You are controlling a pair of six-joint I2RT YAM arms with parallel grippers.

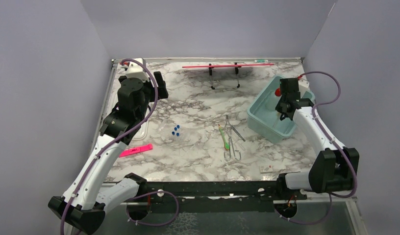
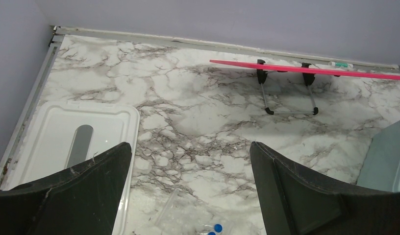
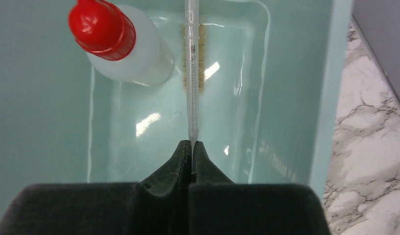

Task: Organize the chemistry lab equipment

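Observation:
My right gripper [image 3: 190,145] is shut on a thin clear rod [image 3: 190,73] and holds it inside the teal bin [image 1: 266,125]. In the bin a clear squeeze bottle with a red nozzle [image 3: 110,41] leans at the left, and a tan bristly brush [image 3: 203,58] lies under the rod. My left gripper [image 2: 190,161] is open and empty above the table's left side. Blue-capped clear tubes [image 1: 176,130] lie mid-table; they also show in the left wrist view [image 2: 215,228]. A green-handled tool [image 1: 223,138] and metal forceps [image 1: 232,139] lie side by side left of the bin.
A flat pink strip [image 1: 136,150] lies at the front left. A long red rod on a black stand [image 1: 227,65] stands at the back. A white lid [image 2: 65,142] lies at the left edge. Purple walls close in three sides.

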